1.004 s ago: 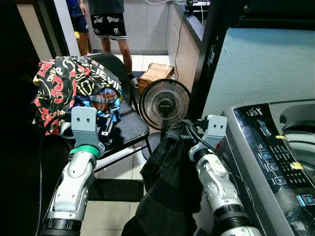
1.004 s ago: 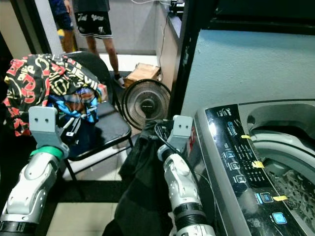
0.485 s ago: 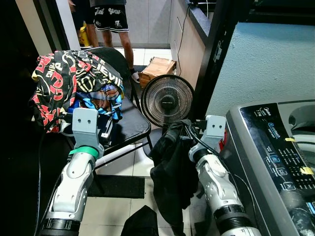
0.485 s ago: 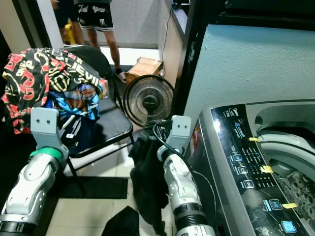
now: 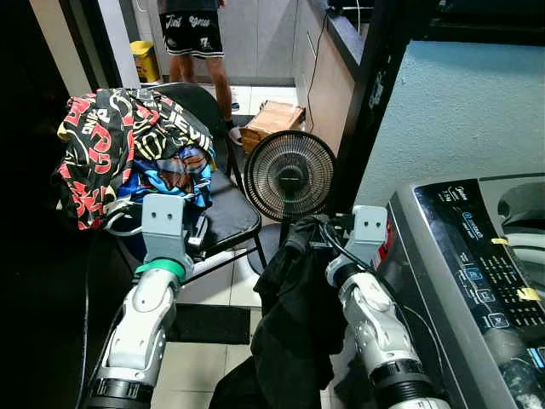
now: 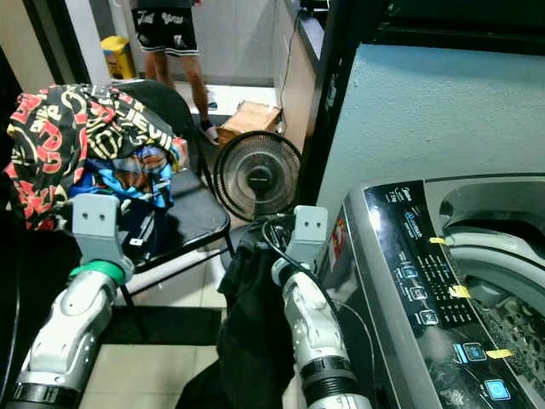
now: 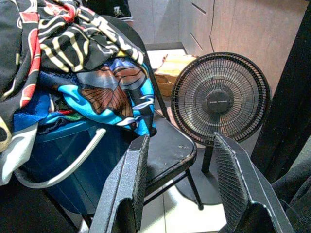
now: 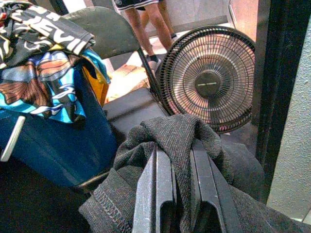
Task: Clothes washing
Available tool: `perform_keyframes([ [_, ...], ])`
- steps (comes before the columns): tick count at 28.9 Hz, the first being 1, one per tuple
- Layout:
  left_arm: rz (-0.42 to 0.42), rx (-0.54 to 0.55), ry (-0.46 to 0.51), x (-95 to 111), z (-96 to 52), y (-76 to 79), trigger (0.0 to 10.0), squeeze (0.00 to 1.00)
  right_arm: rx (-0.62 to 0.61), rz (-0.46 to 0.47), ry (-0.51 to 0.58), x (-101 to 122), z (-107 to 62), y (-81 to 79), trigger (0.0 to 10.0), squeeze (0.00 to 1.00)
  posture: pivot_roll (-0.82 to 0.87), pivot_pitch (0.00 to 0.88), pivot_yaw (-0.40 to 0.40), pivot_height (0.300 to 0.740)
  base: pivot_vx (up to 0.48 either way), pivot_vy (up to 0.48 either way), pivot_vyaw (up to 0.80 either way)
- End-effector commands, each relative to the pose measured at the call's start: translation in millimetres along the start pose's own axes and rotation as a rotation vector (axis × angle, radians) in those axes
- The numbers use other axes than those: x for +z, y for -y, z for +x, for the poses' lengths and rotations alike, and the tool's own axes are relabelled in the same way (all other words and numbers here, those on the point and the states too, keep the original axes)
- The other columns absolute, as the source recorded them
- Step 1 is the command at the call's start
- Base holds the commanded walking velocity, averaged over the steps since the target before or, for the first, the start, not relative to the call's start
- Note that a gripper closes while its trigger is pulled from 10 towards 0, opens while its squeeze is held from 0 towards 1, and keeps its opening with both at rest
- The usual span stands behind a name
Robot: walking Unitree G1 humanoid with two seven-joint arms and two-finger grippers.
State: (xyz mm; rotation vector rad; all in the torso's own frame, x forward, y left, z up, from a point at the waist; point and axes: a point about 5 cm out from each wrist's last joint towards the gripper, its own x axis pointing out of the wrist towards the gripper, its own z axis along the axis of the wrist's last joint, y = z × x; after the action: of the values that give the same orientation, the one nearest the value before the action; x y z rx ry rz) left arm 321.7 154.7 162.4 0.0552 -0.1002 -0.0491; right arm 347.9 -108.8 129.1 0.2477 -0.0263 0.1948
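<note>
Two grippers: right gripper (image 8: 177, 194) pinching dark grey knitted garment (image 8: 170, 141) beside grey top-loading washing machine (image 5: 477, 281); left gripper (image 7: 182, 179) spread, empty.

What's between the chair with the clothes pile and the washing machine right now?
The floor fan stands there, and nearer the robot the dark garment hangs from the right gripper, per the eye views.
</note>
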Motion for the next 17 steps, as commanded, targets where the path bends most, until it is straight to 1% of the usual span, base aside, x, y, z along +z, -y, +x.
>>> perform_keyframes([
  [1,0.02,0.007,-0.026,-6.6,-1.4,-2.2,10.0,0.0,0.009,-0.009,0.02,3.5,0.8,-2.3,10.0,0.0,0.12,0.0,0.043,0.74,0.0,0.0,0.0],
  [8,0.027,0.017,-0.041,-9.1,-1.9,-4.4,10.0,0.0,0.007,-0.005,0.014,0.4,-0.3,-3.5,10.0,0.0,0.12,0.0,0.046,0.74,0.0,0.0,0.0],
  [17,0.033,0.013,-0.048,-10.5,-2.7,-1.8,10.0,0.0,0.01,0.003,0.013,0.0,0.8,-7.5,10.0,0.0,0.14,0.0,0.05,0.74,0.0,0.0,0.0],
])
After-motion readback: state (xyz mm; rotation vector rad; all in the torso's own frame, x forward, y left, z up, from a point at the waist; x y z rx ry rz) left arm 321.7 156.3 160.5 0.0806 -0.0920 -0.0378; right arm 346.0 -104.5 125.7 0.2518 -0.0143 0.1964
